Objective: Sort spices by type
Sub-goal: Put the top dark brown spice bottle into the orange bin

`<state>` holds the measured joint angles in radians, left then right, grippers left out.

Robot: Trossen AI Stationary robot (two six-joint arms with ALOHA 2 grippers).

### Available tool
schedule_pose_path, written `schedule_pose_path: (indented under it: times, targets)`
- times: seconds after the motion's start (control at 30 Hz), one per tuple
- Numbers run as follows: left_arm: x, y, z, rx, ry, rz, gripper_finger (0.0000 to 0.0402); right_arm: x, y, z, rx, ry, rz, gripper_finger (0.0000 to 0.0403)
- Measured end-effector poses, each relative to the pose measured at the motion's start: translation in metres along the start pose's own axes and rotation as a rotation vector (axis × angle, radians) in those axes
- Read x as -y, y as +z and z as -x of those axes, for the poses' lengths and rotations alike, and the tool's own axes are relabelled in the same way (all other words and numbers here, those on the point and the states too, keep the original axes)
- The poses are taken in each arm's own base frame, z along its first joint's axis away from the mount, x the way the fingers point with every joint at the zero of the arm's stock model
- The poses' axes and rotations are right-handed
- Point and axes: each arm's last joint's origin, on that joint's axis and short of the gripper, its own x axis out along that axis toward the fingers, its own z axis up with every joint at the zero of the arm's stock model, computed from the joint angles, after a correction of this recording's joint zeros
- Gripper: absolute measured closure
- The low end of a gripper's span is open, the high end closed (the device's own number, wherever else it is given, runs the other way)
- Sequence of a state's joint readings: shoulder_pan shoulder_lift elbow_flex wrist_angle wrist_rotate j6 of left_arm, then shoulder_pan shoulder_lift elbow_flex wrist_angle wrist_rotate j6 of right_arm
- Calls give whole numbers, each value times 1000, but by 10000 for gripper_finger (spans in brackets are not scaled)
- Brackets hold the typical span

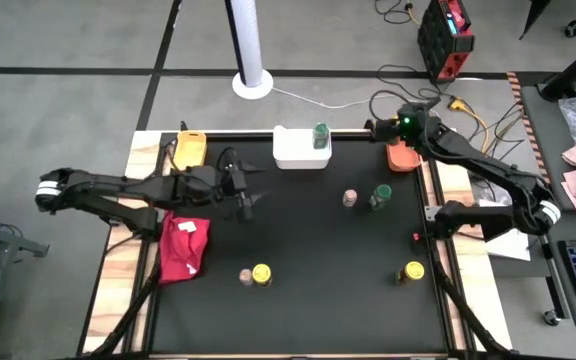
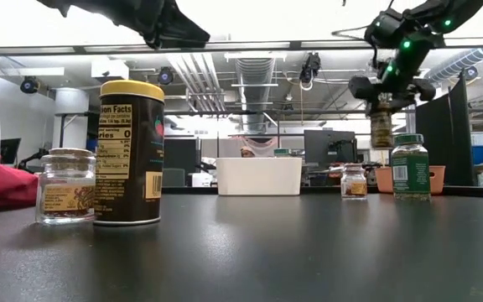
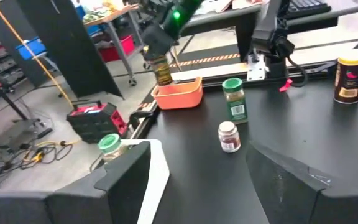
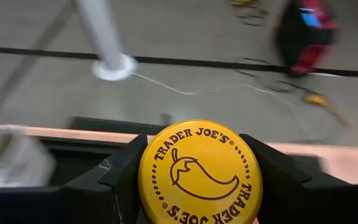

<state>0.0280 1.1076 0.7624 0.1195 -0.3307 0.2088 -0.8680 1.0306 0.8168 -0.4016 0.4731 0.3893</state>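
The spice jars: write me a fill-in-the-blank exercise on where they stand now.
1. The right gripper holds a jar with a ____ lid above the orange tray.
2. The jar in the white tray has a ____ lid.
3. In the high view, the red cloth lies below the ____ gripper.
4. The left gripper's jaws are open and hold ____.

Missing words: yellow; green; left; nothing

Red cloth (image 1: 181, 246) at table's left edge (crumpled); white tray (image 1: 295, 150) at back.
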Motion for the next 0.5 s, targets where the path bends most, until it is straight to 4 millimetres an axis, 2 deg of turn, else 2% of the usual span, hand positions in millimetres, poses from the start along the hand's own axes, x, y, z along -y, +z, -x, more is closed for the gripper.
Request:
schedule_pose_path:
  times: [0.2, 0.5]
  targets:
    - [-5, 3, 8, -3, 45, 13, 155, -4, -5, -10, -11, -76, 9, 186]
    - [-4, 0, 8, -14, 51, 17, 155, -8, -8, -20, 8, -135, 46, 186]
